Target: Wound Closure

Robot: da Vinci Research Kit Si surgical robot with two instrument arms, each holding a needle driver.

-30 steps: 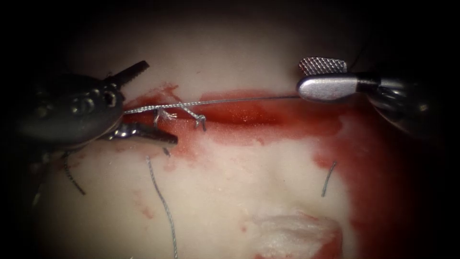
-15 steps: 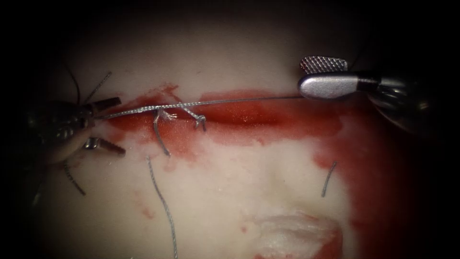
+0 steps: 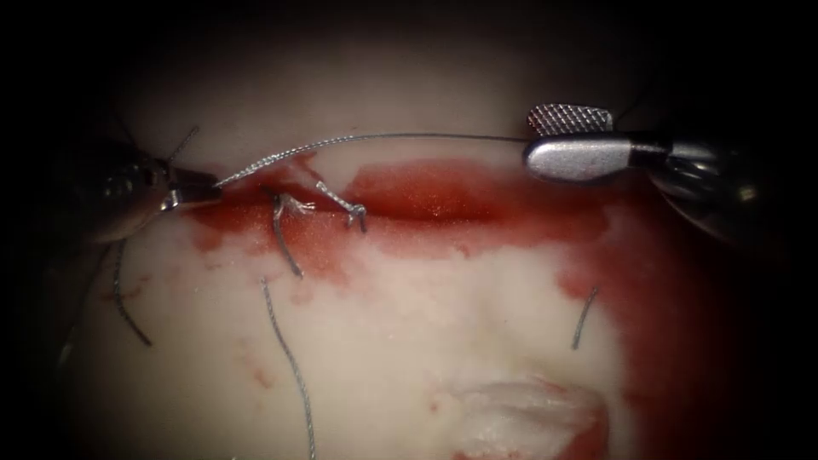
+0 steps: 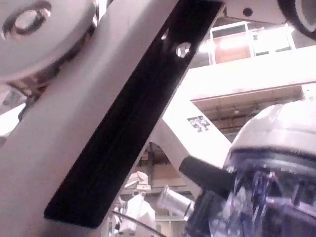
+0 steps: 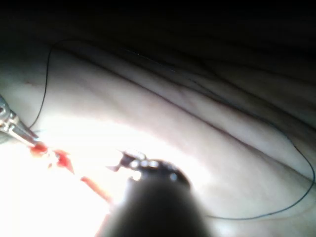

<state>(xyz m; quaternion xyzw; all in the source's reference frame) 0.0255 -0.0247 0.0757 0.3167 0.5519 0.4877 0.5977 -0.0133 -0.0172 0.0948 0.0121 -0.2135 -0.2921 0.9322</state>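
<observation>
Left tool [image 3: 189, 189], at the tissue's [image 3: 443, 341] left edge, had its jaws clenched on the thread [image 3: 375, 137], gripping the strand's left end just beside the left end of the cut [image 3: 426, 200]. A second earlier those jaws stood wide apart around the strand; since then the tool had drawn back leftward and closed. Right tool [image 3: 569, 140], near the tissue's upper right, showed one flat jaw and one cross-hatched jaw apart at the tips; the thread ran in under the hatched one, though whether it was truly pinched there could not be told. Between the two tools the strand, formerly straight along the cut, now arched above it. A knot [image 3: 294, 204] sat on the cut with a second short tail [image 3: 351, 210] just beside it, red fluid [image 3: 511, 213] pooled around both. Loose cut ends [image 3: 290, 366] lay on the pale tissue below. No needle could be made out.

Judging by the finished knots and the strand held at both ends, the job stood at thread handling after tying. Any following move would call for steady tension without dragging the knot.
</observation>
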